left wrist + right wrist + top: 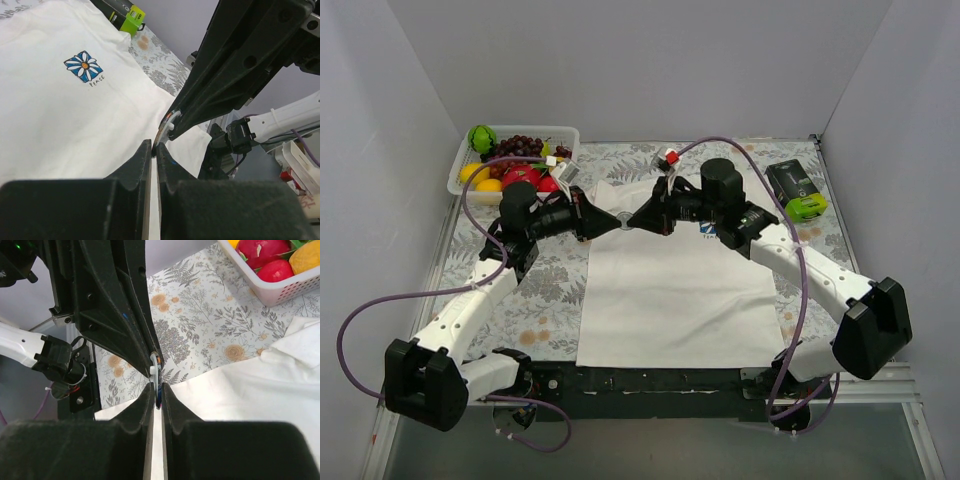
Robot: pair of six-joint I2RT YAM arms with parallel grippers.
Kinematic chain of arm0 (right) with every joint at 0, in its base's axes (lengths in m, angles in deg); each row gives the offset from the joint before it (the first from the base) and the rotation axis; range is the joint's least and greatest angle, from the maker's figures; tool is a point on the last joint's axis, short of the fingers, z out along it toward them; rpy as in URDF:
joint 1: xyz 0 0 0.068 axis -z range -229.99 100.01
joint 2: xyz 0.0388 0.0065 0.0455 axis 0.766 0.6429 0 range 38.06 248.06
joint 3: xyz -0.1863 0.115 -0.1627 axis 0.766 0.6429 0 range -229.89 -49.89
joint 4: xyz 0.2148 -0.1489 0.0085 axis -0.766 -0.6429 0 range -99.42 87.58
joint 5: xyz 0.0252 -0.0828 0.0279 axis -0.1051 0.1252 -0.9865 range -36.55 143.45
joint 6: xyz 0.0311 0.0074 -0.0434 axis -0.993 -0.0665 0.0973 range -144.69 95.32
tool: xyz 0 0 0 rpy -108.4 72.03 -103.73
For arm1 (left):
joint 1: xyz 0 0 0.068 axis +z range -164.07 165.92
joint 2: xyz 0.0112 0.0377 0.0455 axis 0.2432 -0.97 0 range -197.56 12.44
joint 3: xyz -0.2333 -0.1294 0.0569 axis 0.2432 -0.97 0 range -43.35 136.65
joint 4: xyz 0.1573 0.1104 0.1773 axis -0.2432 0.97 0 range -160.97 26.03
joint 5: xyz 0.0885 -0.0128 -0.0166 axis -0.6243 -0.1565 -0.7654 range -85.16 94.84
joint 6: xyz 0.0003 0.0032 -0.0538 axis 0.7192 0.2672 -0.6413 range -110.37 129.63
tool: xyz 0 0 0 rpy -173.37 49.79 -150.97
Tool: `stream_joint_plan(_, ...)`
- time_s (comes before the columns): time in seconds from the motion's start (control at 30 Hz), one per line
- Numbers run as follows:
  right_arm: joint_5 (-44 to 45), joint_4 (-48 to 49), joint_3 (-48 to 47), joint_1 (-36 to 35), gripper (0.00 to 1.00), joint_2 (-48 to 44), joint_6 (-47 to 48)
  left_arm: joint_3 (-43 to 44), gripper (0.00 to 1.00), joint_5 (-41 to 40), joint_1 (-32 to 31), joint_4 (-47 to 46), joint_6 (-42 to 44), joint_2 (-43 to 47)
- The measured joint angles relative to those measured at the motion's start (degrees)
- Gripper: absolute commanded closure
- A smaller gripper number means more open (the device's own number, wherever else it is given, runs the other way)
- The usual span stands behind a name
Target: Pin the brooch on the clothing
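Note:
The white T-shirt (670,290) lies flat on the floral tablecloth; its blue flower logo (83,66) shows in the left wrist view. Both grippers meet tip to tip above the shirt's upper left part. The tiny brooch (625,221) sits between them, seen edge-on in the left wrist view (162,133) and the right wrist view (158,371). My left gripper (617,222) (154,150) is shut on one edge of it. My right gripper (633,221) (158,390) is starting to open at the other edge. The brooch is held above the fabric.
A white basket (460,170) of fruit stands at the back left, also in the right wrist view (280,290). A black and green device (798,190) lies at the back right. The floral tablecloth (545,300) shows left of the shirt.

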Motion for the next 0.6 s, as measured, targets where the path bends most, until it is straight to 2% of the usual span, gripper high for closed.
stream_joint_plan(0.03,0.17,0.48,0.81,-0.09,0.61,-0.79,0.37,0.0,1.0,0.13,-0.26,0.02,0.09,0.11)
stream_joint_plan(0.07,0.42,1.16,1.79,-0.13,0.59,-1.75,1.09,0.0,1.0,0.37,-0.52,-0.02,0.13,0.26)
stream_joint_plan(0.1,0.63,1.66,2.62,-0.13,0.48,-2.49,1.33,0.04,1.0,0.63,-0.79,-0.02,0.09,0.44)
stream_joint_plan(0.13,1.33,2.27,3.76,-0.11,0.29,-3.3,2.12,0.22,1.0,0.92,-1.07,-0.07,-0.07,0.66)
stream_joint_plan(0.23,2.08,3.13,7.37,0.39,0.11,-5.42,3.34,1.07,1.0,1.09,-1.53,-0.13,-0.09,1.42)
stream_joint_plan(0.43,3.26,5.27,12.96,2.73,0.11,-10.08,3.87,2.14,1.0,1.07,-1.64,-0.2,0.31,2.4)
stream_joint_plan(0.6,3.34,7.76,13.92,4.15,0.11,-12.5,3.69,2.14,1.0,1.05,-1.64,-0.09,0.42,2.4)
